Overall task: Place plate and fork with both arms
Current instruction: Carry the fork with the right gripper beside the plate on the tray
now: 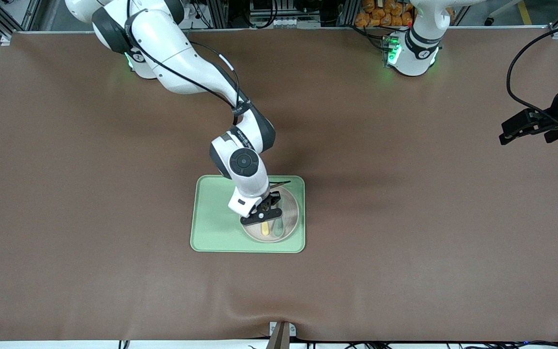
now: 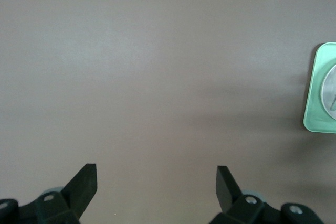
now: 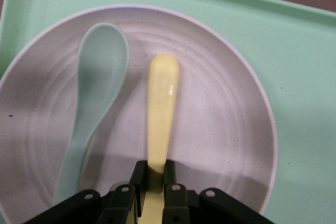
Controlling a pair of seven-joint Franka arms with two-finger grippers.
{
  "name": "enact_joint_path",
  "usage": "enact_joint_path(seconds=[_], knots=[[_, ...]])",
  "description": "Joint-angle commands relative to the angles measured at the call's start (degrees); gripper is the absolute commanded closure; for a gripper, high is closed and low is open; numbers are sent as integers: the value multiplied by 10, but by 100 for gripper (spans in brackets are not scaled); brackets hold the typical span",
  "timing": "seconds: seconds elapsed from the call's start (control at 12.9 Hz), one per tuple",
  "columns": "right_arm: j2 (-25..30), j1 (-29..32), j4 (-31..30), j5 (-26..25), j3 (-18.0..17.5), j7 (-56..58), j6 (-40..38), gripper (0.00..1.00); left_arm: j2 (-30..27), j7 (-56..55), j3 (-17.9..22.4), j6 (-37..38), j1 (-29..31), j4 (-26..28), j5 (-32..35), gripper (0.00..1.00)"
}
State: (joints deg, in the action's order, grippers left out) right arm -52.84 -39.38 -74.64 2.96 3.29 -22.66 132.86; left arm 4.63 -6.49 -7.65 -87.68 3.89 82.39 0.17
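Your right gripper clamped on fork in plate; spoon alongside fork. Plate on tray, at tray's 3 o'clock. Left gripper waits wide apart over bare table.

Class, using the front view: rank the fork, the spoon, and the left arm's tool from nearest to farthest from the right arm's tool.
1. The fork: on the plate, clamped in the right tool.
2. The spoon: also on the plate, beside the fork, toward the left arm's end.
3. The left tool: open, waiting over bare table at the left arm's end, well away from the tray.
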Motion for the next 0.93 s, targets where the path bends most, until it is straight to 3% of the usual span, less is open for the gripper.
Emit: enact_joint_path(seconds=[0.0,0.54,0.85], knots=[[-9,-7,21,-9,7,-14,-3,100,-27,13,-4,-16,8,31,7,0],[27,47,29,18,5,-17,-42,100,-34,13,-5,-8,8,30,5,0],[81,95,-47,15,7,46,-43,100,-34,14,-4,-8,6,31,2,0]])
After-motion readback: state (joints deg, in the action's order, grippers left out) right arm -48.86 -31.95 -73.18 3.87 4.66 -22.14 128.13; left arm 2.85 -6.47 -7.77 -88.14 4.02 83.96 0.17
